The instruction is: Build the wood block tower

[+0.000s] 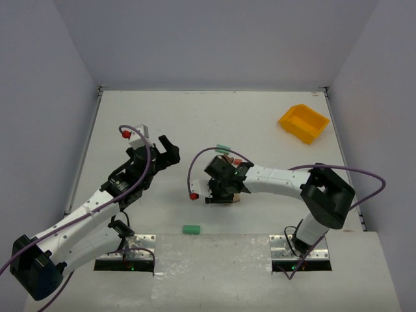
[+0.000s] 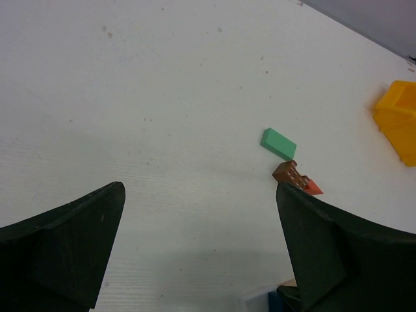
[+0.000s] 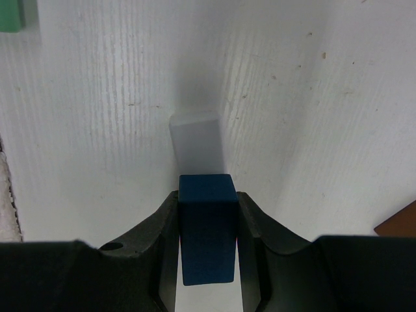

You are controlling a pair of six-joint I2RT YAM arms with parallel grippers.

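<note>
My right gripper (image 3: 207, 196) is shut on a dark blue block (image 3: 207, 234), held just above the table; in the top view this gripper (image 1: 220, 192) is at the table's middle. A pale grey-white block (image 3: 194, 140) lies just beyond the blue one. A green block (image 2: 278, 143), a brown block (image 2: 289, 173) and a red piece (image 2: 312, 188) lie together behind the right gripper. A second green block (image 1: 190, 229) lies near the front edge. My left gripper (image 2: 198, 221) is open and empty, to the left in the top view (image 1: 166, 152).
A yellow plastic bin (image 1: 303, 122) stands at the back right, also at the right edge of the left wrist view (image 2: 398, 123). White walls close the table at the back and sides. The arm bases sit at the near edge.
</note>
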